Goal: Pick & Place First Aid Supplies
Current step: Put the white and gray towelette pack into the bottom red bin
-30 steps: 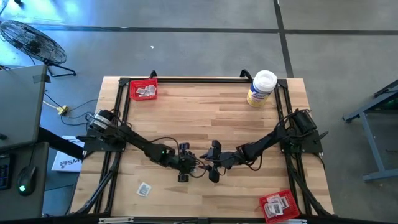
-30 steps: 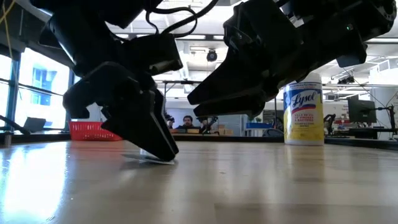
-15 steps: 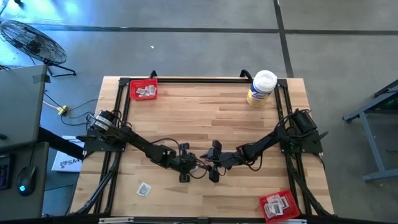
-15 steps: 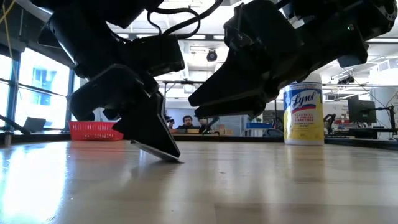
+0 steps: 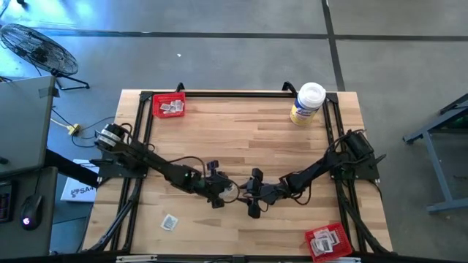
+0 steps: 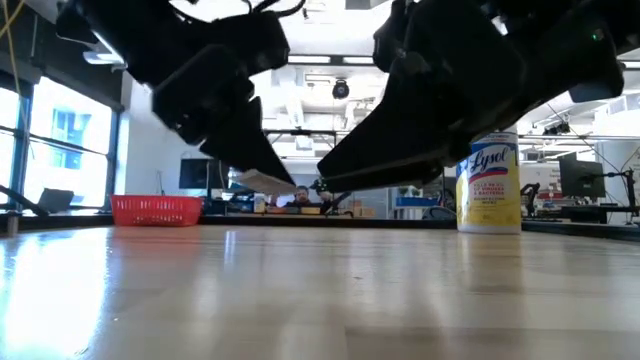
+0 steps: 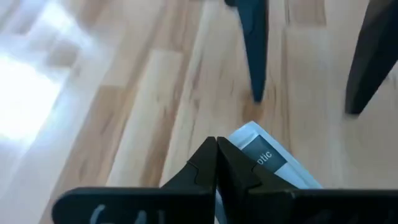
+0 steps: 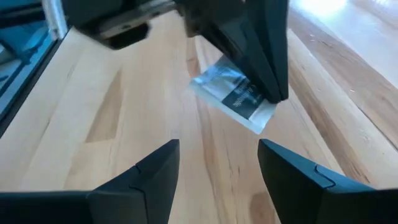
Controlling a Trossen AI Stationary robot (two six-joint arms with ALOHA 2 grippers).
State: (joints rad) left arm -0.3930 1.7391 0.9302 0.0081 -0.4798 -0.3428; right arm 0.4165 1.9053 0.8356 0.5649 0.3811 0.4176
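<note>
The small flat white-and-grey packet [image 8: 235,94] hangs above the wooden bench [image 5: 256,124], clamped in the left tool [image 7: 216,149]. The right tool [image 8: 217,163], fingers apart, faces it just beside, nearer.

Two dark, jointed arms are being shown, the left arm [image 5: 157,169] and right arm [image 5: 322,166], with black cables looping along them. Matte black, tapering fingers [image 8: 155,180] are being seen.
</note>
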